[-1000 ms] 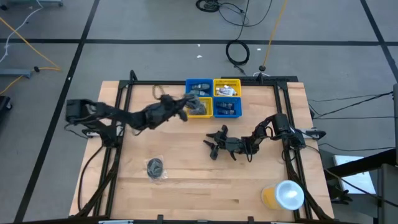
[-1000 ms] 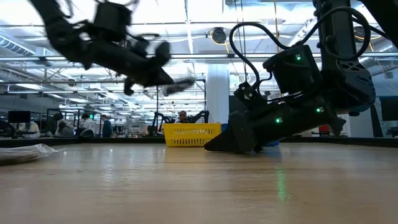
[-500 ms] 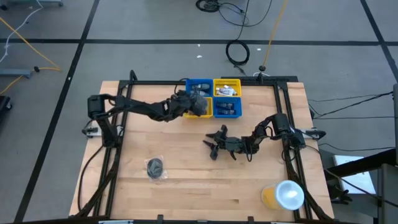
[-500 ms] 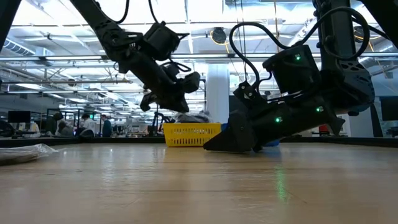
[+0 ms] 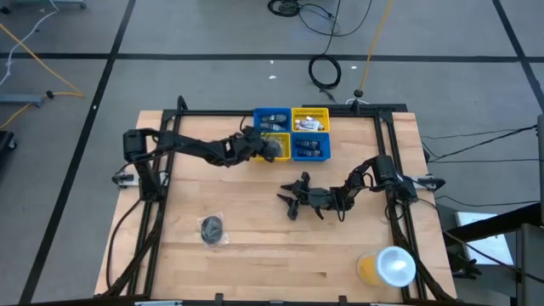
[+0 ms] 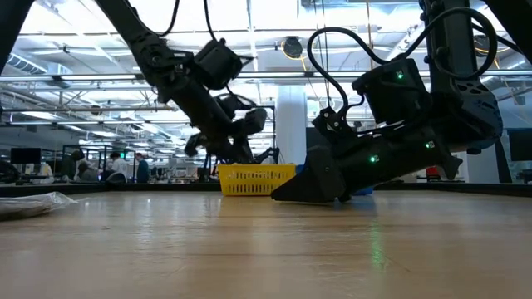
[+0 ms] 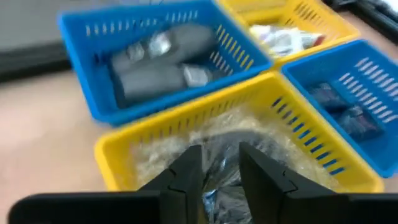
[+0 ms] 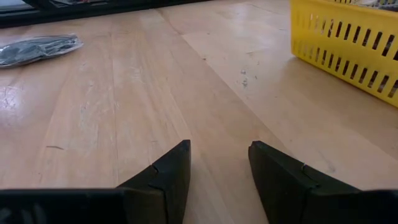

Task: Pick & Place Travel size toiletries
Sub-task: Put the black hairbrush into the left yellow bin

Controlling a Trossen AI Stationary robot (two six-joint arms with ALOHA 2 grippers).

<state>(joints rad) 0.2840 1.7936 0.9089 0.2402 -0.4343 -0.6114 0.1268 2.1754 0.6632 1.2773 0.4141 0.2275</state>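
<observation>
My left gripper (image 5: 265, 146) reaches over the four bins at the table's far edge and is letting go of a dark disc in crinkly clear wrap (image 7: 217, 167), inside the near left yellow bin (image 7: 186, 124). The bin beyond it, blue (image 7: 81, 93), holds grey tubes. A second wrapped disc (image 5: 212, 229) lies flat on the table's near left part. My right gripper (image 5: 293, 200) waits open, low over the table's middle, touching nothing. My left gripper's two fingers are parted over the wrapped disc. The fingers slant down from the table's left side. The packet sits within the yellow bin's walls; whether it rests on the bin's floor, I cannot tell.
A far yellow bin (image 7: 311, 12) holds a white tube, and the near right blue bin (image 7: 379, 93) holds dark blue tubes. A big yellow cup with white lid (image 5: 387, 268) stands at the table's near right corner. Bare wood lies ahead of my right gripper (image 8: 217, 174).
My left gripper has brought the wrapped disc down into the near left yellow bin. It is now letting go of the disc.
</observation>
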